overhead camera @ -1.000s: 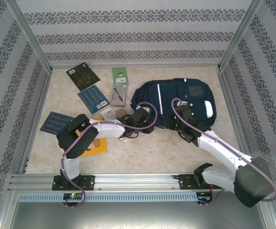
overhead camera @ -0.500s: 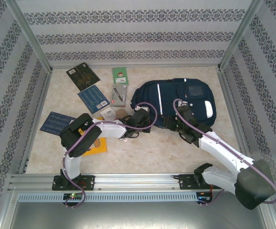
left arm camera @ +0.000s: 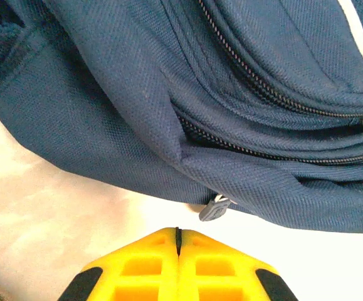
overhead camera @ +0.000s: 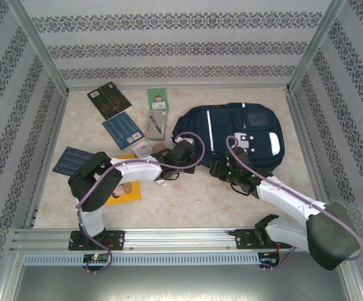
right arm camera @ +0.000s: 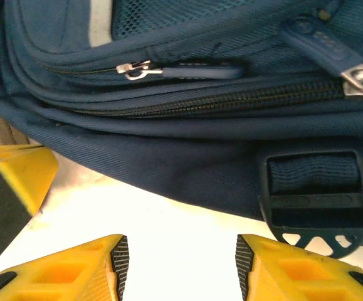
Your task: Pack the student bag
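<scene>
The left claw [left arm camera: 177, 233] has its yellow fingers pressed together with nothing between them. Its tip is over the pale marbled desk [left arm camera: 56, 207], just short of the near-left edge of the large navy-blue fabric student bag [overhead camera: 234, 132]. A small grey zipper pull [left arm camera: 214, 209] hangs from the bag's lower seam just beyond the tip, apart from it.

The right claw [right arm camera: 176, 254] has its fingers apart and empty. It faces the bag's near edge, close to it but not touching. Ahead of it, up and to the left, a silver zipper slider [right arm camera: 134, 69] sits on a closed zip. A black plastic strap buckle [right arm camera: 306, 200] hangs at the right.

The bag lies flat on the desk, right of centre and towards the far side, with its white stripes facing up. Left of it, a green booklet [overhead camera: 158, 99], a dark printed card [overhead camera: 109, 101], a blue patterned card [overhead camera: 123, 129] and a second blue patterned card [overhead camera: 73, 161] lie spread on the desk. A yellow-orange flat item [overhead camera: 130, 190] lies partly under the left arm.
</scene>
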`<move>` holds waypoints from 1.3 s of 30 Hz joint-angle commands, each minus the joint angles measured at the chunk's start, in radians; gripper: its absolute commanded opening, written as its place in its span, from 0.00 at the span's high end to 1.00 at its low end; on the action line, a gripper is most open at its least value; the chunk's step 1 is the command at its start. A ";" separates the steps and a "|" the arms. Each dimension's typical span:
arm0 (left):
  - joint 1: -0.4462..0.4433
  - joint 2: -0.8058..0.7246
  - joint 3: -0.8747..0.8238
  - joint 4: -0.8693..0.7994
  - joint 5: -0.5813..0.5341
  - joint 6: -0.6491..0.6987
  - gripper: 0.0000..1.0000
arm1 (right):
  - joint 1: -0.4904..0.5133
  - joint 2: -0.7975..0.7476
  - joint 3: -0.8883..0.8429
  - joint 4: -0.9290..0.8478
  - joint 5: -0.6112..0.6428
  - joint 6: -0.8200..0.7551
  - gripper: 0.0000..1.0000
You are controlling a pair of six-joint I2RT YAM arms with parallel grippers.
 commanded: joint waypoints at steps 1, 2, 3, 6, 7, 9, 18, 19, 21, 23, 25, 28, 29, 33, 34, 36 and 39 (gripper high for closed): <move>-0.007 -0.039 -0.002 -0.018 0.005 0.020 0.84 | -0.023 -0.020 -0.027 0.087 -0.031 0.030 0.50; -0.007 -0.045 -0.003 -0.018 -0.007 0.019 0.83 | -0.019 -0.030 -0.027 0.086 -0.031 0.023 0.50; -0.007 -0.052 -0.002 -0.020 -0.018 0.018 0.82 | -0.013 -0.037 -0.025 0.079 -0.024 0.017 0.50; -0.007 -0.081 -0.003 -0.035 -0.051 0.017 0.79 | 0.005 -0.059 -0.021 0.056 0.005 0.006 0.45; -0.006 -0.090 -0.001 -0.043 -0.060 0.020 0.79 | 0.007 -0.062 -0.017 0.048 0.007 0.007 0.45; -0.006 -0.109 -0.005 -0.058 -0.073 0.022 0.78 | 0.030 -0.071 0.008 0.032 0.024 -0.020 0.44; -0.001 -0.207 -0.011 -0.117 -0.117 0.015 0.39 | 0.103 -0.013 0.178 -0.040 0.196 -0.529 0.52; -0.001 -0.215 -0.014 -0.121 -0.126 0.013 0.34 | 0.103 0.003 0.189 -0.043 0.195 -0.567 0.52; -0.001 -0.236 -0.022 -0.127 -0.155 0.019 0.33 | 0.094 0.058 0.228 -0.054 0.198 -0.646 0.54; 0.003 -0.256 -0.028 -0.151 -0.198 0.010 0.33 | 0.073 0.123 0.278 -0.066 0.176 -0.668 0.55; 0.012 -0.278 -0.031 -0.185 -0.222 -0.003 0.34 | 0.051 0.197 0.338 -0.068 0.134 -0.670 0.59; 0.025 -0.318 -0.046 -0.221 -0.250 -0.022 0.35 | 0.050 0.301 0.418 -0.065 0.115 -0.699 0.59; 0.025 -0.329 -0.050 -0.236 -0.273 -0.029 0.35 | 0.050 0.338 0.446 -0.065 0.112 -0.708 0.57; 0.032 -0.379 -0.085 -0.256 -0.321 -0.043 0.37 | 0.057 0.472 0.548 -0.079 0.107 -0.741 0.55; 0.033 -0.387 -0.096 -0.253 -0.321 -0.045 0.37 | 0.059 0.496 0.567 -0.085 0.113 -0.744 0.55; 0.036 -0.400 -0.112 -0.254 -0.317 -0.058 0.37 | 0.058 0.549 0.596 -0.085 0.133 -0.749 0.55; 0.036 -0.414 -0.128 -0.257 -0.310 -0.071 0.37 | 0.049 0.620 0.641 -0.105 0.187 -0.731 0.55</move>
